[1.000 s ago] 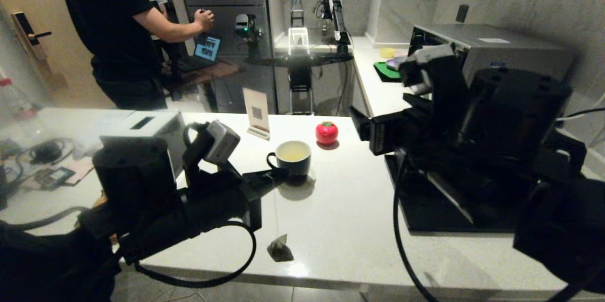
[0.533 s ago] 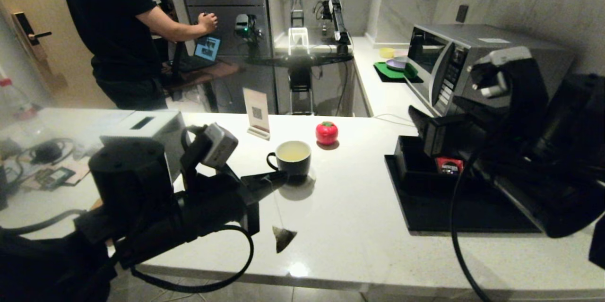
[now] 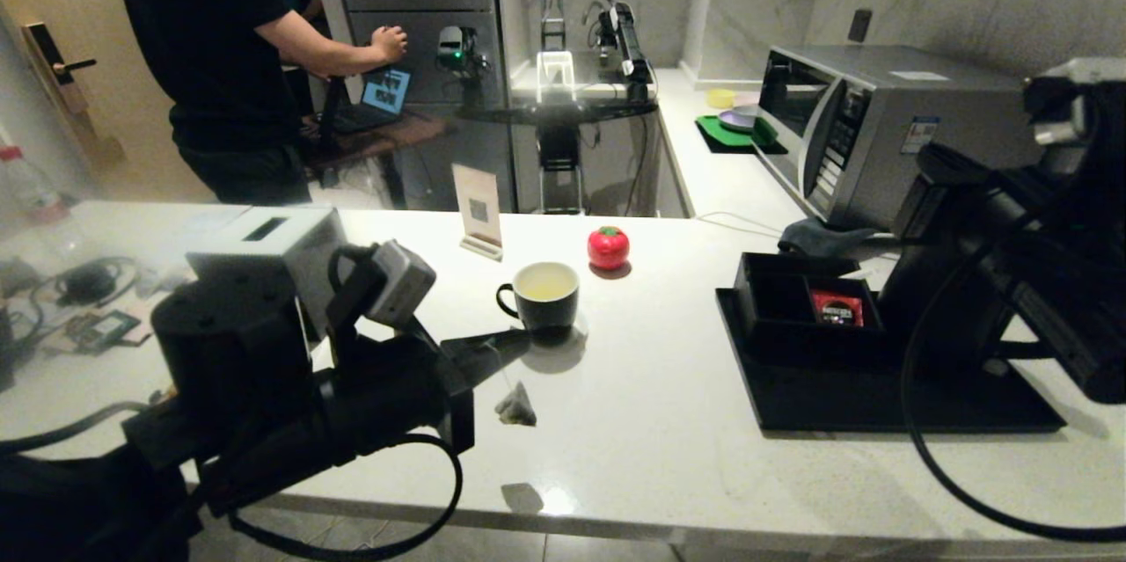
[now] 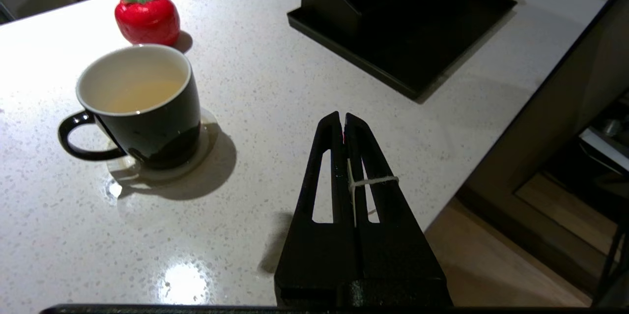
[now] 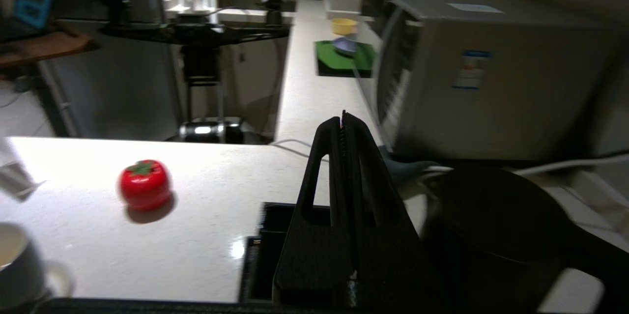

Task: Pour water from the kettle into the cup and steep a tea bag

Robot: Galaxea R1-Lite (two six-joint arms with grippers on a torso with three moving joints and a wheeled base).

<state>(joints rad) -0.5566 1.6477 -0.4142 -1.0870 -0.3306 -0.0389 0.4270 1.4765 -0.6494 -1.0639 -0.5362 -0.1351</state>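
Observation:
The black cup (image 3: 545, 294) stands mid-counter, pale yellowish water (image 4: 137, 95) inside it. My left gripper (image 3: 515, 340) hovers just in front of the cup, shut on the tea bag's white string (image 4: 366, 184). The tea bag (image 3: 516, 405) dangles from it above the counter, clear of the cup. The black kettle (image 3: 946, 316) sits at the right on the black tray (image 3: 836, 408). My right gripper (image 5: 342, 120) is shut and empty, raised beside the kettle's lid (image 5: 491, 215).
A red tomato-shaped object (image 3: 608, 246) sits behind the cup, and a card stand (image 3: 478, 210) to its left. A black compartment box (image 3: 805, 307) shares the tray. A microwave (image 3: 880, 131) stands behind it. A white box (image 3: 264, 241) is at the left. The counter's front edge is near.
My right arm has swung back to the right, off the tray, and its gripper has shut. The tea bag has risen higher above the counter under my left gripper.

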